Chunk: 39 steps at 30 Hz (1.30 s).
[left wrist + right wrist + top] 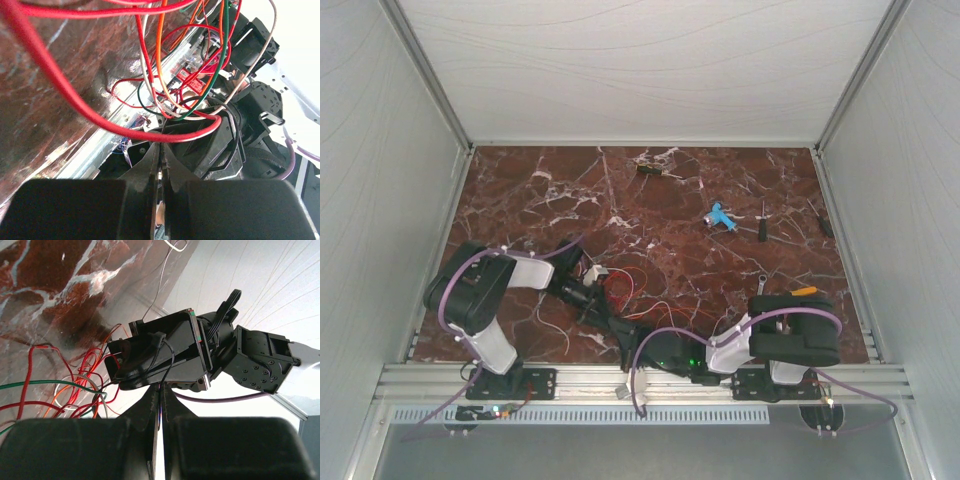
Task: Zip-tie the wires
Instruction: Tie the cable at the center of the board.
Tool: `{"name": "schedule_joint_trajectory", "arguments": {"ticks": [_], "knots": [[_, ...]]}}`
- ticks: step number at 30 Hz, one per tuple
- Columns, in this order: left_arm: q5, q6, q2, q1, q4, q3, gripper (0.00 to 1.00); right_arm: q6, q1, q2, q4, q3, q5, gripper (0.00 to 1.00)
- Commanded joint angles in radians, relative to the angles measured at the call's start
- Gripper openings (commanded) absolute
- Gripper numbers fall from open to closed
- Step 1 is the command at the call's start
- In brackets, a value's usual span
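step in hand, as i judge it: pulling tight the black zip tie that is already round the wires (632, 283). both pincers are pressed together, and the right wrist view shows a thin black strand caught between the fingers. the left pincer (160, 150) points at the right arm's wrist, and the right pincer (160, 390) points back at the left one. the two are nearly nose to nose by the middle of the bench's (720, 180) near edge.

to do it well, keep the right pincer shut during the pull, since open fingers would let the tie go. keep the tie where several strands run together, not at a lone loop. the strands look thin and springy, so a slow pull is safer. keep the other pincer apart, since the two are close enough to knock.

the wires lie on the bench just beyond the pincers, toward the far edge and nearer the left one. in the left wrist view a red loop (75, 102) crosses just past the fingertips. i cannot tell whether it touches them. in the right wrist view the wires lie left of the pincer, beside the left one. i can pick out the zip tie in the right wrist view.
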Motion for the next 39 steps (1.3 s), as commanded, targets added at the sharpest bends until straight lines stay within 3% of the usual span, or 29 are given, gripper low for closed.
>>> {"name": "schedule_joint_trajectory", "arguments": {"ticks": [1, 39], "knots": [[0.010, -0.045, 0.017, 0.000, 0.009, 0.007, 0.00, -0.055, 0.007, -0.016, -0.125, 0.035, -0.017, 0.00], [-0.008, -0.069, 0.035, 0.000, 0.038, 0.009, 0.00, -0.116, -0.003, -0.124, -0.422, 0.102, 0.015, 0.00]]}}
